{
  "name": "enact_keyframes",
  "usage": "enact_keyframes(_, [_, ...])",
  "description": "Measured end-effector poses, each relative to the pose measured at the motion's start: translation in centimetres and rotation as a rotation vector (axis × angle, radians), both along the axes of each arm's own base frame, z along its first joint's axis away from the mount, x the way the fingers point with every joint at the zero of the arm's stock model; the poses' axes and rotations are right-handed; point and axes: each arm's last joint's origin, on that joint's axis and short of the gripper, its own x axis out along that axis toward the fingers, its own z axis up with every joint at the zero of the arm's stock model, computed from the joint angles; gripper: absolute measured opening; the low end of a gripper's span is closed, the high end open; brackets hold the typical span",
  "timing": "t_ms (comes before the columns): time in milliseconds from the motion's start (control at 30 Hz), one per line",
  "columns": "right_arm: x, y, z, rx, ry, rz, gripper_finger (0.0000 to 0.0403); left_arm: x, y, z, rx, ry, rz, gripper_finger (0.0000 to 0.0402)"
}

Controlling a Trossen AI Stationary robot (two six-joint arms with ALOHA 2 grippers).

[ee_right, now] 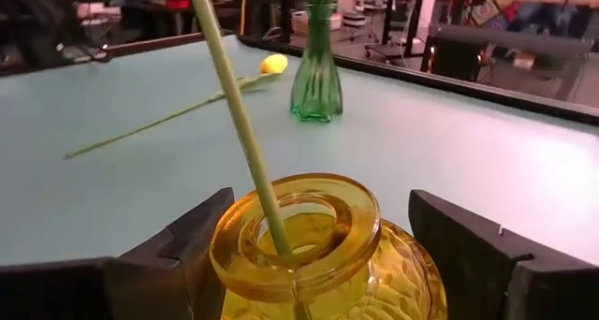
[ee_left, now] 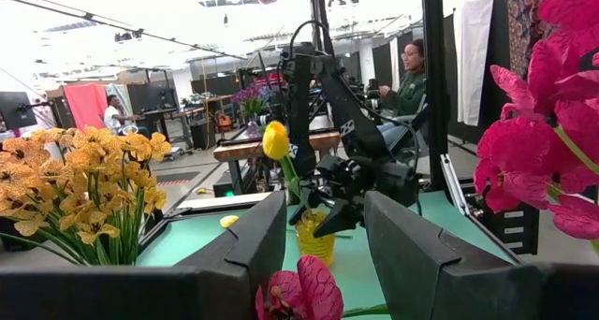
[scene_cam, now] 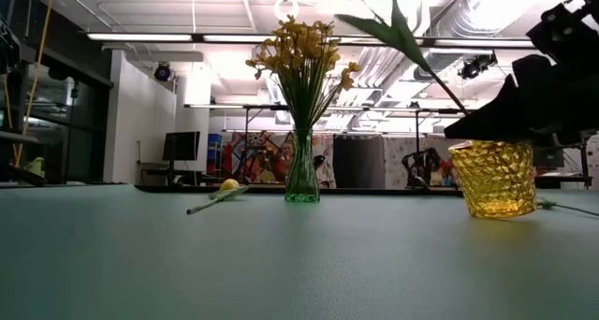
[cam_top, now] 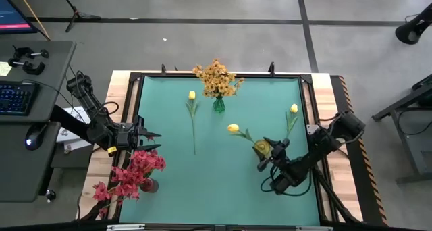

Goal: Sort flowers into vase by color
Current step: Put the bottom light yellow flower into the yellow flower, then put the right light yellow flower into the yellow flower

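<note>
Robotics lab or workshop. Bare concrete floor (cam_top: pixel 223 5) with taped lines, exposed ceiling ducts (scene_cam: pixel 440 21), strip lights. Desk with keyboard (cam_top: pixel 15 97) and mouse (cam_top: pixel 32 136) beside the table (cam_top: pixel 229 184). Workbenches and a seated person (ee_left: pixel 408 77) behind.

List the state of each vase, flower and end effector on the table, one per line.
Green vase: upright, filled with orange flowers.
Yellow vase: upright, one yellow tulip leaning in it.
Red flowers: standing in a vase at the table's left edge.
Tulip near the green vase: lying flat.
Tulip on the right: lying flat.
Left end effector: open, empty.
Right end effector: closed on the yellow vase.
</note>
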Motion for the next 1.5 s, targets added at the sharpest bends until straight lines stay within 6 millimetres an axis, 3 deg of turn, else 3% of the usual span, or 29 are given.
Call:
enact_keyframes(67, [-0.1, -0.3, 0.1, 0.026, -0.021, -0.024, 0.0273, 0.0, 0.0, 0.0, 0.000, 0.000, 0.000, 0.0136])
enact_keyframes(267, [0.0, -1.0, 0.0, 0.137, -0.039, -0.091, 0.0362, 0.0, 0.0, 0.0, 0.000, 0.000, 0.000, 0.0136])
enact_keyframes(400, [0.0, -1.0, 0.1, 0.152, -0.032, -0.094, 0.0391, 0.0, 0.0, 0.0, 0.000, 0.000, 0.000, 0.0136])
enact_keyframes(667, [-0.9, -1.4, 2.5, 0.231, 0.045, -0.088, 0.0396, 0.0, 0.0, 0.0, 0.000, 0.000, 0.000, 0.0136])
enact_keyframes(967, [-1.6, -2.4, 5.5, 0.289, -0.010, -0.096, 0.0396, 0.0, 0.0, 0.0, 0.000, 0.000, 0.000, 0.0136])
enact_keyframes(1367, [-3.7, -2.9, 8.6, 0.607, 0.202, -0.008, 0.0397, 0.0, 0.0, 0.0, 0.001, 0.001, 0.000, 0.0136])
enact_keyframes(1500, [-4.1, -3.2, 9.6, 0.615, 0.169, 0.017, 0.0397, 0.0, 0.0, 0.0, 0.001, 0.001, 0.000, 0.0136])
